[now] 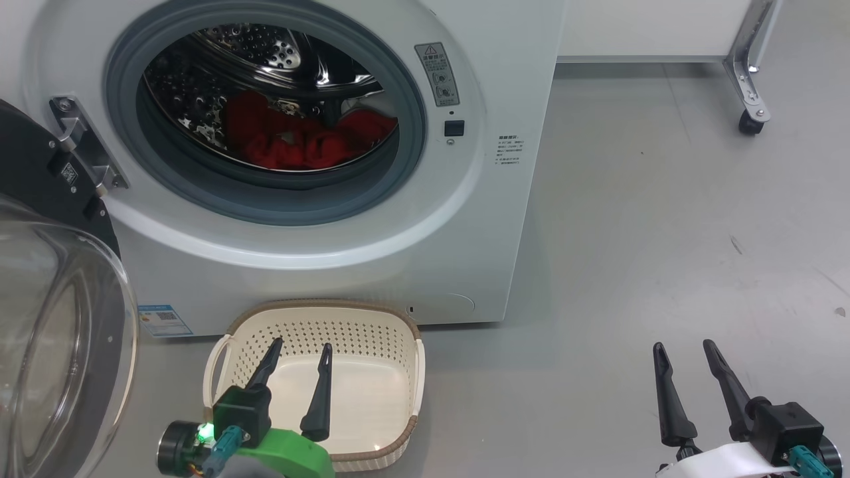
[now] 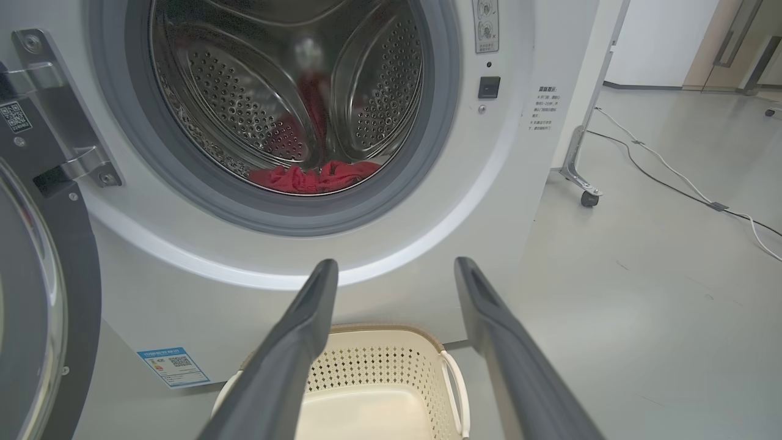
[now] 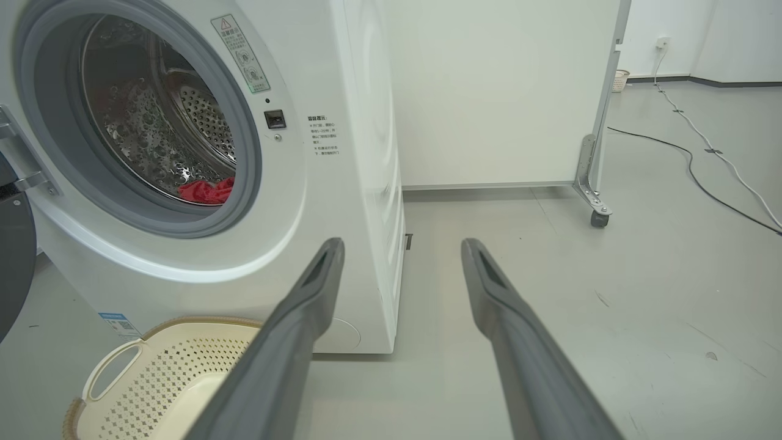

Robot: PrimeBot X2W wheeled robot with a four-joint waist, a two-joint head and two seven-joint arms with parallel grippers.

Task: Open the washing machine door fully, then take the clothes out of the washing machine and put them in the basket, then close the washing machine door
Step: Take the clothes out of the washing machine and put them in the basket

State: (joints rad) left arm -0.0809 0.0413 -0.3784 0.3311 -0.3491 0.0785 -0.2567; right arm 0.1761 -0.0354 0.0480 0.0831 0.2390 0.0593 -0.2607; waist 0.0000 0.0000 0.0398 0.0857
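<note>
Standing wide on its hinge (image 1: 80,143) at the left, the door (image 1: 60,318) is out of the way, so the opening step looks finished and the unloading is now in hand. The clothes (image 1: 299,139) lie as a red heap low in the drum (image 1: 265,46), just behind the grey seal (image 1: 279,202), none of them out yet. The basket (image 1: 345,332) sits on the floor (image 1: 664,232) right at the foot of the machine (image 1: 465,232), below the opening, with nothing in it. The left hand (image 1: 302,345) hovers over the basket, fingers spread and holding nothing, pointing toward the machine front. The right hand (image 1: 682,345) hangs over bare floor well off to the right, fingers spread and equally empty. The left looks better placed for the first grab: it needs to rise from basket level, go through the round opening over the seal's lower lip, tip down into the heap and close on a good fold. Soft cloth may drag its neighbours along or catch on the seal, so a clean lift before swinging back down to the basket seems wise, keeping clear of the door's glass bowl close by on the left.
</note>
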